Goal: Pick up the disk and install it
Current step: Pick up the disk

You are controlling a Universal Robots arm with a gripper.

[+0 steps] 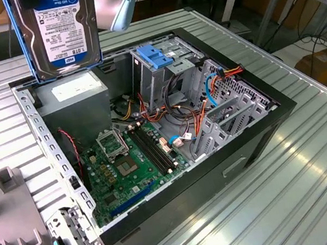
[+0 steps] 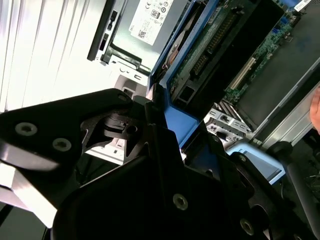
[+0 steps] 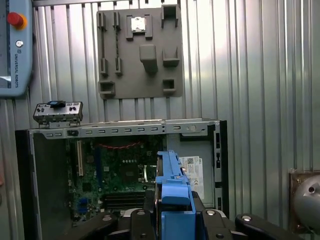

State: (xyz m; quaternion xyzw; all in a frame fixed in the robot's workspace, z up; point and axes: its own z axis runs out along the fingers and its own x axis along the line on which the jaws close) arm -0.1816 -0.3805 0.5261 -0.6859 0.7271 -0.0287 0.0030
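Note:
The disk [image 1: 63,29], a grey-metal drive with a white-and-blue label and blue rails, hangs upright in the air above the far left corner of the open computer case [image 1: 264,124] in the exterior view. In the first wrist view its blue rail [image 3: 174,187] runs edge-on between the black fingers of my gripper [image 3: 175,205], which is shut on it. The second wrist view has the gripper [image 2: 160,130] clamped on the blue carrier edge [image 2: 187,125], with the disk's circuit-board side [image 2: 210,45] facing out.
Inside the case lie the motherboard [image 1: 127,166], a grey power-supply box [image 1: 77,93] and a metal drive cage with a blue latch [image 1: 156,58] and loose cables. A grey fixture plate [image 3: 140,50] lies on the ribbed aluminium table, and a small metal bracket [image 1: 70,242] juts out from the case's edge.

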